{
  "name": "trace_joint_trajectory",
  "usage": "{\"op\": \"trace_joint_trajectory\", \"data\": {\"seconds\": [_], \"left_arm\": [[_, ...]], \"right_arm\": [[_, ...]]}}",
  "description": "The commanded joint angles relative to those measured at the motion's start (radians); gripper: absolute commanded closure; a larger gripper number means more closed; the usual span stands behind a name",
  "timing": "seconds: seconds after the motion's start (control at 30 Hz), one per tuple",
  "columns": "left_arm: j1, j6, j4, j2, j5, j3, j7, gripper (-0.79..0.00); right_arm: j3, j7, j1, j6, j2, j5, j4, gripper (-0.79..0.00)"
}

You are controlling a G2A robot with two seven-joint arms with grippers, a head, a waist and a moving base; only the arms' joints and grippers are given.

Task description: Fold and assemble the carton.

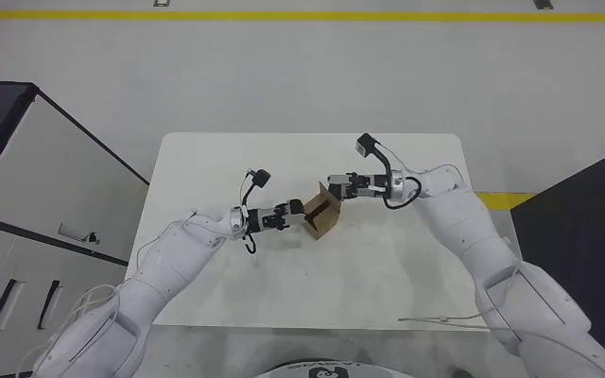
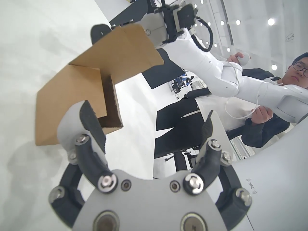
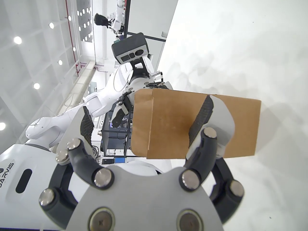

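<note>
Carton [image 1: 322, 210] stands half-formed on the bench [image 1: 397, 283], with one arm on either side of it so that each can work its own face. My left end effector [image 2: 149, 126] is spread wide and grips nothing. One of its fingers [image 2: 91, 118] sits just beside the carton's low corner, at the edge of a short inner flap [image 2: 112, 102], though I cannot tell whether it touches. I read that placing as a ready position for tucking that flap in. On the opposite side of the carton, my right end effector [image 3: 146, 114] is also spread apart with nothing clamped. One finger [image 3: 204, 118] lies across the broad side panel [image 3: 168, 126], and the other hangs clear past the carton's edge. That looks to me like a flat brace against the panel rather than a pinch, there to stop the box sliding while the other side is worked. A large flap [image 2: 125, 51] juts out tilted over the carton's open inside, not yet folded down, so I judge the assembly partway along. The risk I see is the light cardboard skidding or buckling if one side presses alone.
</note>
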Motion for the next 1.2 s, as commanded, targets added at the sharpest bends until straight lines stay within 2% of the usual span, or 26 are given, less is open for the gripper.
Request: {"op": "trace_joint_trajectory", "data": {"seconds": [0.0, 0.17, 0.5, 0.67, 1.17], "left_arm": [[-0.003, -0.004, 0.005, -0.002, 0.000, -0.002, 0.006, -0.785], [-0.006, -0.004, 0.018, -0.006, -0.027, -0.004, 0.000, -0.785], [0.022, 0.015, 0.031, 0.007, -0.082, -0.026, -0.062, -0.785], [0.020, 0.040, 0.051, -0.001, -0.081, -0.014, -0.067, -0.785], [-0.029, 0.023, 0.106, -0.034, -0.121, 0.013, -0.104, -0.785]], "right_arm": [[0.001, 0.006, -0.003, 0.006, 0.003, -0.001, -0.005, -0.785], [0.005, 0.013, -0.011, 0.013, 0.008, -0.005, -0.013, -0.785], [0.033, -0.015, -0.028, -0.015, 0.026, -0.019, -0.053, -0.785], [0.021, -0.004, -0.032, -0.004, 0.021, -0.021, -0.065, -0.785], [0.006, 0.017, -0.029, 0.017, 0.015, -0.023, -0.057, -0.785]]}}
